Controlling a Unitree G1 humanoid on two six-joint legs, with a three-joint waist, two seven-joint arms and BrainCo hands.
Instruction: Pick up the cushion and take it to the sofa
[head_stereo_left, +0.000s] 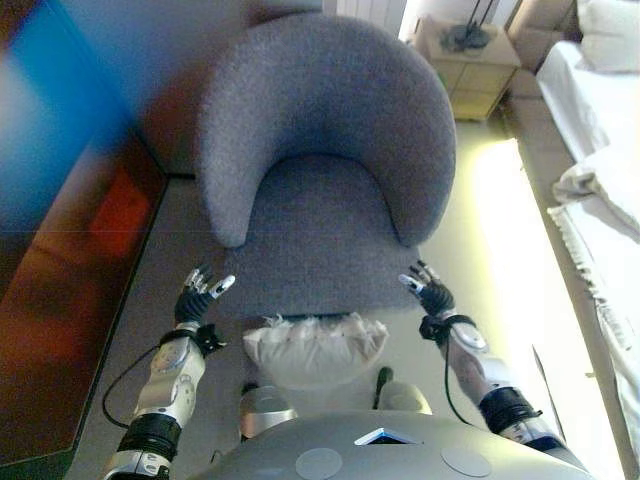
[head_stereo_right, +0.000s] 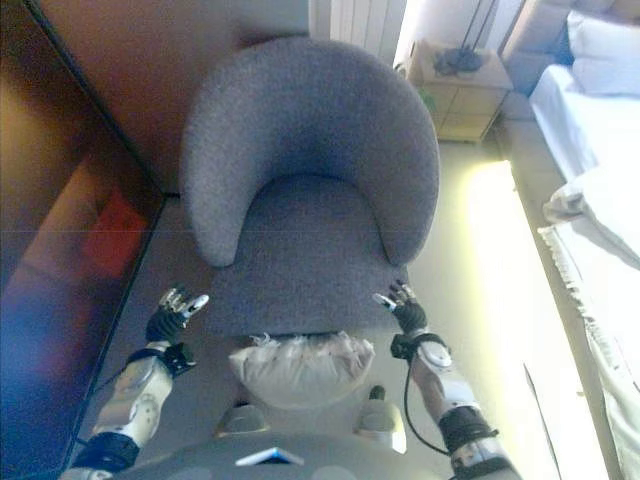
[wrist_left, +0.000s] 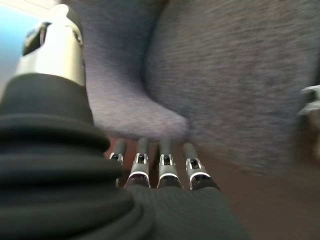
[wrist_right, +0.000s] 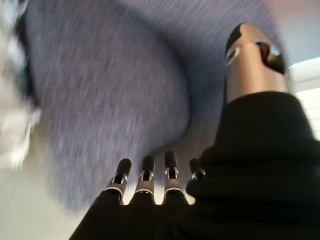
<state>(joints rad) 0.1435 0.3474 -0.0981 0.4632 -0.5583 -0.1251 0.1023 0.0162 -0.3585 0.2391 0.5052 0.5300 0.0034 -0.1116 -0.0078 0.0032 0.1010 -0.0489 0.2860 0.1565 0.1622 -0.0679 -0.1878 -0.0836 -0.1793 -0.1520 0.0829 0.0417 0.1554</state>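
A white fluffy cushion (head_stereo_left: 315, 348) lies on the floor right below me, against the front edge of a grey tub armchair (head_stereo_left: 325, 160). My left hand (head_stereo_left: 197, 296) hovers to the cushion's left, fingers straight and open, holding nothing. My right hand (head_stereo_left: 430, 291) hovers to the cushion's right near the chair's front corner, fingers straight and open too. Both wrist views show straight fingers (wrist_left: 162, 162) (wrist_right: 145, 177) pointing at the grey chair fabric (wrist_left: 225, 85); the cushion is a white blur (wrist_right: 15, 115) at the edge of the right wrist view.
A dark glossy cabinet or screen (head_stereo_left: 60, 250) runs along the left. A bed with white linen (head_stereo_left: 600, 190) stands at the right, and a small wooden nightstand (head_stereo_left: 470, 65) sits behind the armchair. Pale floor (head_stereo_left: 500, 230) stretches between chair and bed.
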